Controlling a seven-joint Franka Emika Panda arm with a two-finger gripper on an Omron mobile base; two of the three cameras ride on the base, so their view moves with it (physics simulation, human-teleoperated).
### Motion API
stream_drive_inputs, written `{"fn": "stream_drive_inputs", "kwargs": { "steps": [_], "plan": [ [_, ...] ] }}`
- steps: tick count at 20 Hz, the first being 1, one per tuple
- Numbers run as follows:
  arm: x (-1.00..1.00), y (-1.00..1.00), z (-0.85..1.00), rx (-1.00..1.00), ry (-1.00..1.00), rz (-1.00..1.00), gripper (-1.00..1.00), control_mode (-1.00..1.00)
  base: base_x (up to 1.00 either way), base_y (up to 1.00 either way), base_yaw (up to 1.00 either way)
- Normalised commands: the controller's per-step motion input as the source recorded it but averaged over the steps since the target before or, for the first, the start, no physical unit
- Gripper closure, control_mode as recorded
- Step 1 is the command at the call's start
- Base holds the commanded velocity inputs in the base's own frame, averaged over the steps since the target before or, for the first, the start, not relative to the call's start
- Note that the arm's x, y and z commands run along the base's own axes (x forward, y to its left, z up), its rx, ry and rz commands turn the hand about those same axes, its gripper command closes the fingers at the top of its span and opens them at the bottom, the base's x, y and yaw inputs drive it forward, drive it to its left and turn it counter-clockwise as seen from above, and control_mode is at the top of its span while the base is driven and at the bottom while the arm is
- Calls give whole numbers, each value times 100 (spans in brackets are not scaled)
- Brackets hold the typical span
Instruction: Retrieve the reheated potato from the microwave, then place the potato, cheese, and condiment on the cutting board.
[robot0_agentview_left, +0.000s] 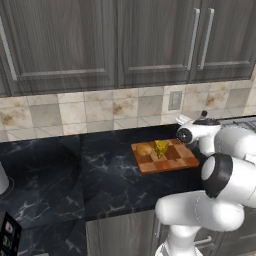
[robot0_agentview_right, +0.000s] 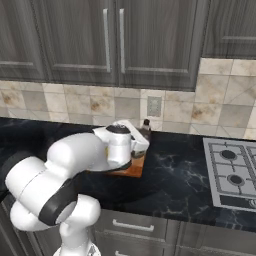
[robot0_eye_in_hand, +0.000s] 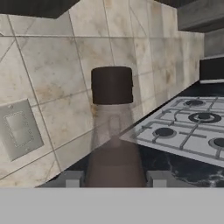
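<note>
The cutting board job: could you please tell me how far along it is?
Done: the potato and cheese already lie on the cutting board. In hand: the hand is shut on the condiment bottle, seen close up in the hand view. Left: setting that bottle on the board.

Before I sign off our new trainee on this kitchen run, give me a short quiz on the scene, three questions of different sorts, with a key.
1. True or false: the cheese lies on the cutting board.
2. What is the gripper shut on? A the potato; B the bottle; C nothing.
3. Fill in: in the right base view the stove lies to the ___ of the board.

Key: 1 true; 2 B; 3 right.
</note>
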Motion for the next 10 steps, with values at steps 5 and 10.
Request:
{"fn": "stream_drive_inputs", "kwargs": {
  "steps": [5, 10],
  "plan": [
    [-34, 36, -12, 0, -9, 8, 100, -100, 0, 0, 0],
    [-3, 38, -18, 0, -11, 1, 100, -100, 0, 0, 0]
  ]
}}
